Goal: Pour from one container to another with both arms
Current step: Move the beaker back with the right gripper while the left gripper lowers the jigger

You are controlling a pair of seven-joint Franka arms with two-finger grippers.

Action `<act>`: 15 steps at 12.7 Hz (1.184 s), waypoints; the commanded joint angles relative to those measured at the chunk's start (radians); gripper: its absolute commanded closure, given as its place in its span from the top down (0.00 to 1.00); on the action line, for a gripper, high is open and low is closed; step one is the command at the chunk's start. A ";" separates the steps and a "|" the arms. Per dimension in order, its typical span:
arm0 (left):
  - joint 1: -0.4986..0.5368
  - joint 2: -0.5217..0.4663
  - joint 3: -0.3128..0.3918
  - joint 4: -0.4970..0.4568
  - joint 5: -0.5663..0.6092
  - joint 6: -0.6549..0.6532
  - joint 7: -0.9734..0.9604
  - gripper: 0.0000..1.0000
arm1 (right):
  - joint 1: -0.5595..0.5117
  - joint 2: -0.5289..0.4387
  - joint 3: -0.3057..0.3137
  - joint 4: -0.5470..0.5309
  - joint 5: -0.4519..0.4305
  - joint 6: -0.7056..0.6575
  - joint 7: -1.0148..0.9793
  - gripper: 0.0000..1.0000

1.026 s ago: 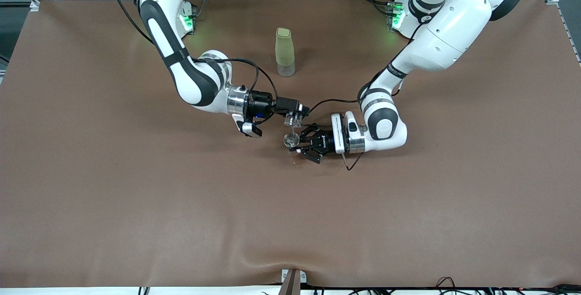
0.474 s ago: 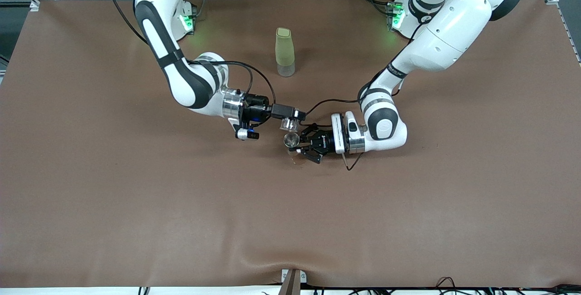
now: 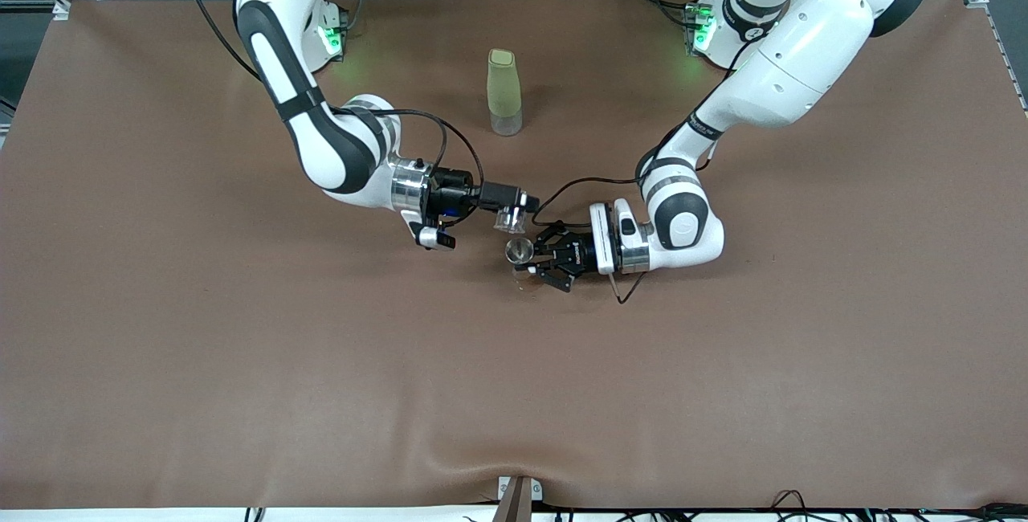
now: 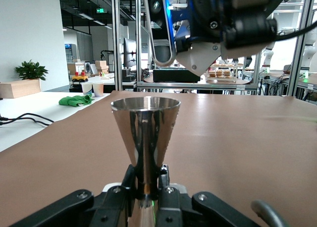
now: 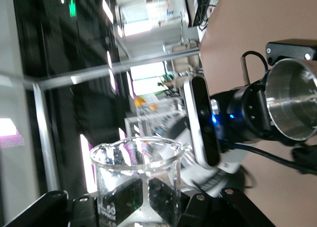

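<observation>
fingers on the left gripper point(image 3: 530, 258) are pinching a steel jigger point(image 3: 519, 250) while the right gripper point(image 3: 514, 213) is gripping a tipped glass beaker point(image 3: 509, 222) just beside it.

Arms: two glossy white jointed robot arms point(image 3: 791, 40) with black bands.
Wrists: silver metal rings.
Cables: thin black wires.
Bases: green lights.
Grippers: small, black, blue-lit.

I have both arms reaching toward the counter's middle, wrists bent level, facing each other. My left end effector point(image 3: 526, 258) is clamped shut, and my right end effector point(image 3: 514, 213) is clamped too, rolled sideways just above it.
</observation>
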 commanded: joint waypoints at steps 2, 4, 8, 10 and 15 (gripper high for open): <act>0.026 -0.030 -0.010 -0.020 -0.030 0.007 0.014 0.00 | -0.019 -0.009 -0.008 -0.001 -0.153 0.011 -0.453 0.00; 0.044 -0.032 -0.010 -0.020 -0.029 0.000 0.017 0.00 | -0.062 -0.017 -0.057 -0.002 -0.266 0.002 -0.662 0.00; 0.152 -0.030 -0.032 -0.021 -0.017 -0.061 0.014 0.00 | -0.200 -0.026 -0.075 0.002 -0.440 -0.109 -0.946 0.00; 0.213 -0.029 -0.032 -0.020 0.005 -0.121 0.008 0.00 | -0.266 -0.026 -0.093 0.004 -0.521 -0.192 -1.051 0.00; 0.389 -0.023 -0.032 -0.020 0.193 -0.196 -0.069 0.00 | -0.341 -0.008 -0.279 -0.001 -0.708 -0.512 -1.293 0.00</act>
